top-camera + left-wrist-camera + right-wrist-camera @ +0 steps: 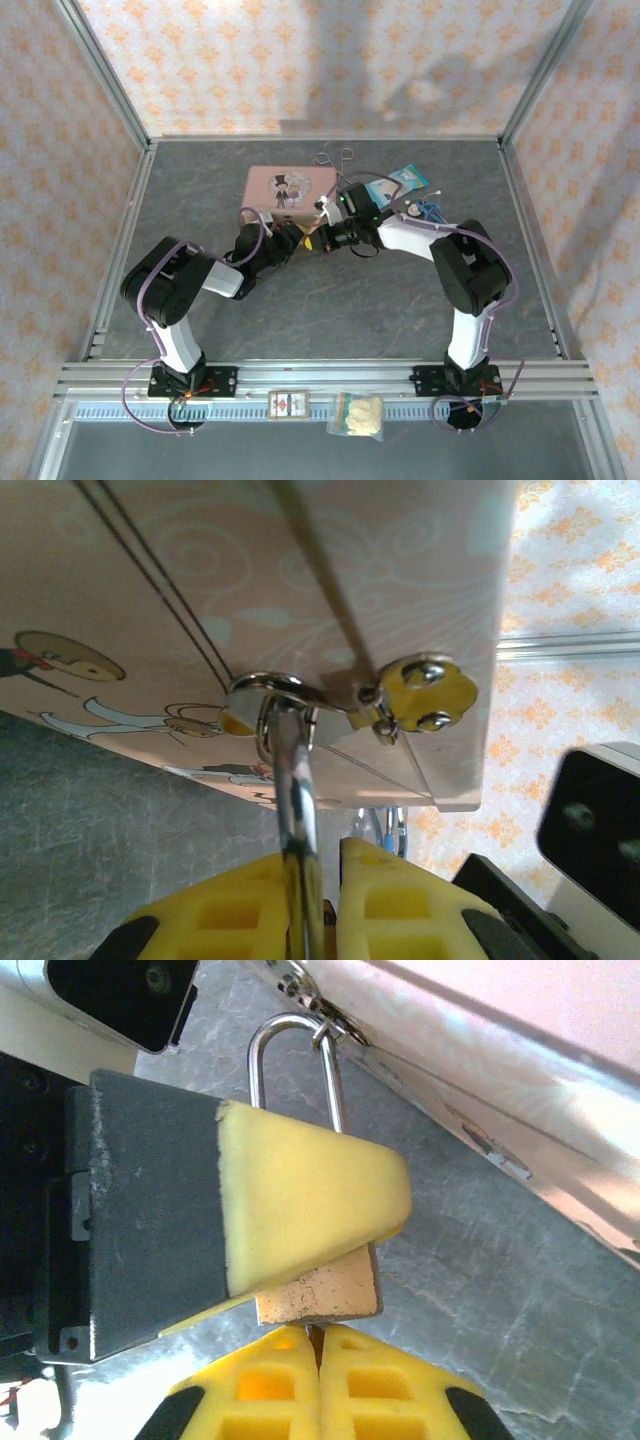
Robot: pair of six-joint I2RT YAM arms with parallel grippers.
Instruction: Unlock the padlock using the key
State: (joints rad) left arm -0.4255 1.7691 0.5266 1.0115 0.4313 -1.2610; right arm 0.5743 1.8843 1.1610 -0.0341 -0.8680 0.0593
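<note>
The small brass padlock [322, 1296] hangs by its thin silver shackle [296, 1055] from the hasp [415, 695] of the pink picture tin [290, 188]. My left gripper [325, 865] is shut on the padlock, and the shackle [290, 770] rises from between its yellow fingers. One left finger pad [300, 1195] covers most of the lock body. My right gripper [322, 1338] is shut just under the lock's bottom face. A thin dark sliver of the key [316, 1329] shows between its pads and touches the lock. Both grippers [290, 238] [325, 240] meet in front of the tin.
Scissors [335, 157] lie behind the tin. A blue packet [405, 182] and a blue-corded item [430, 212] lie to its right. A small box [288, 403] and a bag [358, 415] rest on the near rail. Patterned walls close in the grey table [330, 310].
</note>
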